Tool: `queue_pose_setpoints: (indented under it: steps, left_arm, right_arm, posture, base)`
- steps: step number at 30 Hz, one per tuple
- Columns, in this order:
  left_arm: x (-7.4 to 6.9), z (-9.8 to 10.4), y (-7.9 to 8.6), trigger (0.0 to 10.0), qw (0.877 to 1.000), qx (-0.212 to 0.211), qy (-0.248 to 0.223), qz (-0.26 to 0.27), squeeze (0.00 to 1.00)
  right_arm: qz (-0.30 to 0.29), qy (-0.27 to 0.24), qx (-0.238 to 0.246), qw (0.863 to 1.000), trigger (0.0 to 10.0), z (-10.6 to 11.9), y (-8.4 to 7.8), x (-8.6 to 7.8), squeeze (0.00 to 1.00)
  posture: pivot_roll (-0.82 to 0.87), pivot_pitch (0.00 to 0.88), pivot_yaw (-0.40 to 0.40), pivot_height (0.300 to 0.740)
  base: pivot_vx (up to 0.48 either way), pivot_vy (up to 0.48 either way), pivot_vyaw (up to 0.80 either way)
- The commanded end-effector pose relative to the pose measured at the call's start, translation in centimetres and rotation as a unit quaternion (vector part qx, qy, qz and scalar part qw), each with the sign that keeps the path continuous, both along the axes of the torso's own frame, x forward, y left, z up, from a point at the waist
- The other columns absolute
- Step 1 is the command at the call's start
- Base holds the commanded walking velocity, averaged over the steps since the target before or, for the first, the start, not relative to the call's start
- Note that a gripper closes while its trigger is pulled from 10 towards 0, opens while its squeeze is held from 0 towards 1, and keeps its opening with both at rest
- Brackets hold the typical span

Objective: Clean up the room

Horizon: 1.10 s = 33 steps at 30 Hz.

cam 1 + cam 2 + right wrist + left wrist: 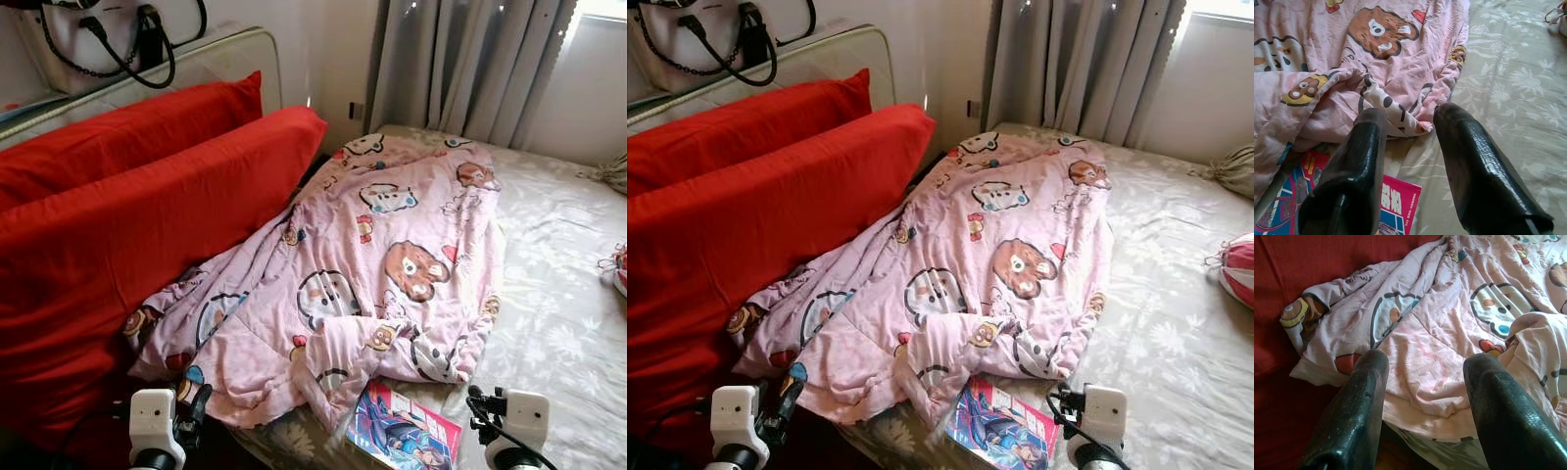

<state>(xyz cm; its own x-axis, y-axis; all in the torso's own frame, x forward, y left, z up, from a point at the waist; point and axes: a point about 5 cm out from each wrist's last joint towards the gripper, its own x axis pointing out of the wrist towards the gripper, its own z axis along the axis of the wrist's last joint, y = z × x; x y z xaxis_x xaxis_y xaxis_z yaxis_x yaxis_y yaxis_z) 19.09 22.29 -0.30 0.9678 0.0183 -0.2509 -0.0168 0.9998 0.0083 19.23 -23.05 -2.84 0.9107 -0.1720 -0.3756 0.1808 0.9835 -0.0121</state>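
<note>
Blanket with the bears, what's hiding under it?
A magazine pokes out from under the blanket's near edge, lying on the flowery sheet. Its tucked-in part, and anything else beneath, is covered.

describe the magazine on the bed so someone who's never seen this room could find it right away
Start at the bed with the grey floral sheet and find the crumpled pink cartoon-print quilt lying across it. At the quilt's near edge, by the foot of the bed, lies a flat glossy pink-and-blue magazine, partly tucked under the fabric. It is the only stiff, printed-paper thing among soft bedding and the red pillows.
</note>
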Motion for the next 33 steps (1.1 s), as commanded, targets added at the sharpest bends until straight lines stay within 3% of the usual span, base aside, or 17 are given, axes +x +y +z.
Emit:
queue_pose_setpoints:
  steps: [1, 6, 20, 24, 33]
  left_arm:
    - [-0.2, -0.4, -0.1, 10.0, 1.0, -0.001, 0.009, 0.0, 0.0]
    - [-0.2, -0.6, -0.4, 10.0, 1.0, -0.007, 0.011, 0.001, 0.0]
    - [0.0, -0.8, 0.0, 10.0, 1.0, -0.003, 0.015, 0.009, 0.0]
    - [0.1, -0.8, 0.1, 10.0, 1.0, -0.003, 0.013, 0.01, 0.0]
    - [0.5, -1.0, 0.2, 10.0, 1.0, -0.003, 0.016, 0.015, 0.0]
  right_arm:
    - [0.0, 0.017, -0.003, 1.0, 10.0, -0.3, -0.2, -0.3, 0.0]
    - [0.022, 0.037, -0.004, 0.999, 10.0, -0.8, 0.0, -0.5, 0.0]
    - [0.028, 0.067, 0.001, 0.997, 10.0, -1.4, 0.7, 0.1, 0.0]
    - [0.033, 0.066, 0.003, 0.997, 10.0, -1.5, 1.0, 0.3, 0.0]
    - [0.029, 0.054, 0.013, 0.998, 10.0, -1.3, 1.1, 1.0, 0.0]
  posture:
    - [0.05, 0.0, 0.0, 0.695]
    - [0.06, 0.0, -0.009, 0.665]
    - [0.09, 0.0, -0.014, 0.66]
    - [0.09, 0.0, -0.014, 0.64]
    - [0.08, 0.0, -0.007, 0.64]
  base:
    - [0.0, 0.0, 0.0]
    - [0.0, 0.0, 0.0]
    - [0.0, 0.0, 0.0]
    - [0.0, 0.0, 0.0]
    - [0.0, 0.0, 0.0]
